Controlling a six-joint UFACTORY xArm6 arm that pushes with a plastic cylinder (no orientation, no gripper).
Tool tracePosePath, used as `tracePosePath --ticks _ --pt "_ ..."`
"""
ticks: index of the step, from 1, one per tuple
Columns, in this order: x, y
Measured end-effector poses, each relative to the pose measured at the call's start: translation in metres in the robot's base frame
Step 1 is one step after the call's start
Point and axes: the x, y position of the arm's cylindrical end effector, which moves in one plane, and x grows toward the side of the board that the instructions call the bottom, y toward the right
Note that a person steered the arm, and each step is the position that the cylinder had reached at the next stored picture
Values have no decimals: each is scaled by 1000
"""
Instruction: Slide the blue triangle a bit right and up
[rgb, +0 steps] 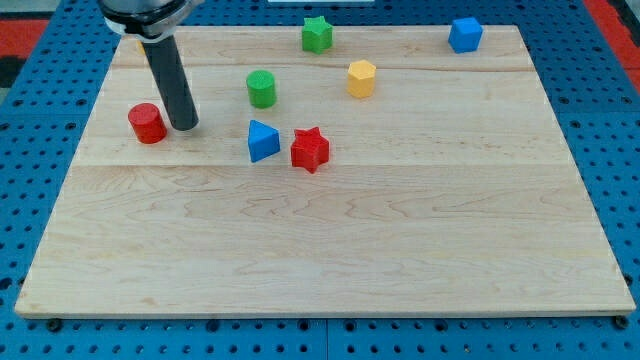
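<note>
The blue triangle (263, 140) lies on the wooden board (330, 240), left of centre, close beside the red star (310, 149) on its right. My dark rod comes down from the view's top left. My tip (185, 127) rests on the board to the left of the blue triangle, with a clear gap between them. The tip stands just right of the red cylinder (147, 123), nearly touching it.
A green cylinder (261, 88) sits above the blue triangle. A yellow hexagon block (361, 78) lies right of it. A green star (317, 34) is at the top edge. A blue cube (465, 34) is at the top right.
</note>
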Motion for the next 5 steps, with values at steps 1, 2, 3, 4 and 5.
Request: tracePosePath --ticks 1,2,3,4,5 --pt "-1 -16" --pt "-1 -27" --pt "-1 -35" --pt "-1 -37" --pt "-1 -25"
